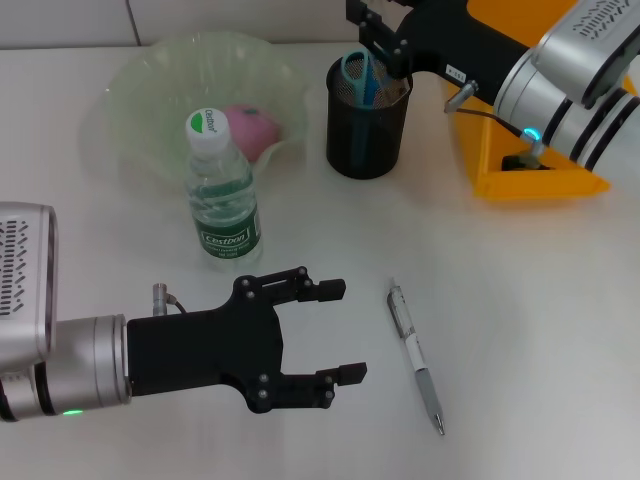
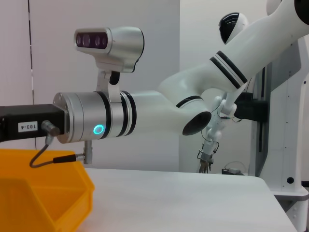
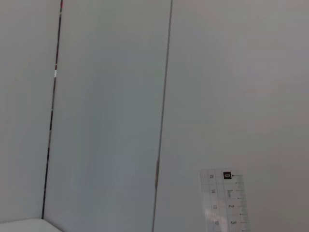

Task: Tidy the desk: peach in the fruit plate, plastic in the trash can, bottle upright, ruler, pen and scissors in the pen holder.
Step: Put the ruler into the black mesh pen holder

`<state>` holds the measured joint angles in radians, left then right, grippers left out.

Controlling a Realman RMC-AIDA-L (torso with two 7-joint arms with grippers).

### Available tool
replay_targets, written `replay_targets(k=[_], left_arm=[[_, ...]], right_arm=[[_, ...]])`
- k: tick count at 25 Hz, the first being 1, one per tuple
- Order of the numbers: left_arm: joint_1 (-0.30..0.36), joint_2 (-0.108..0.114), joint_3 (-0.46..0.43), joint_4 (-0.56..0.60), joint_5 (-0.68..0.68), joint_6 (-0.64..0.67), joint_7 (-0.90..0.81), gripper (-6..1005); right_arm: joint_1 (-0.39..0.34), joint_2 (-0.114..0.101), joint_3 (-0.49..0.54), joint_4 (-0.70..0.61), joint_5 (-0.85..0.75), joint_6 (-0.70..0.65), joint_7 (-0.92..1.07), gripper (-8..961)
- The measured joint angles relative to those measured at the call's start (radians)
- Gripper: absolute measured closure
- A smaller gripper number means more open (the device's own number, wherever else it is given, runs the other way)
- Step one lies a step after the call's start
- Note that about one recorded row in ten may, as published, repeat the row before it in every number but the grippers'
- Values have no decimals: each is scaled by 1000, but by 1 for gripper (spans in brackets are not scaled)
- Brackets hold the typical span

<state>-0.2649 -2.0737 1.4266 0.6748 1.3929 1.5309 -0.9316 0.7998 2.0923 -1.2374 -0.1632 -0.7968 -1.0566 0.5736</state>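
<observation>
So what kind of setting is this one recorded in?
Most likely a robotics lab staged as an office desk. A plain white desk carries a pen, a black mesh pen holder and a yellow trash can, against bare white walls, and the left wrist view shows more equipment beyond the desk.

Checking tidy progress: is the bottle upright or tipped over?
Upright: the bottle stands on its base on the desk, white cap on top, beside the fruit plate.

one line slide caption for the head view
Open left gripper beside the pen; right gripper over the pen holder.
</observation>
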Motion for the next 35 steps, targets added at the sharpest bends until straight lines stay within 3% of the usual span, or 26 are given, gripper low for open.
replay_targets(k=[32, 35], left_arm=[[-7, -2, 0, 0, -2, -1, -1, 202], [-6, -2, 0, 0, -2, 0, 4, 202]], right_arm=[[-11, 0, -25, 3, 1, 35, 3, 554], [-18, 0, -25, 1, 1, 28, 3, 475]])
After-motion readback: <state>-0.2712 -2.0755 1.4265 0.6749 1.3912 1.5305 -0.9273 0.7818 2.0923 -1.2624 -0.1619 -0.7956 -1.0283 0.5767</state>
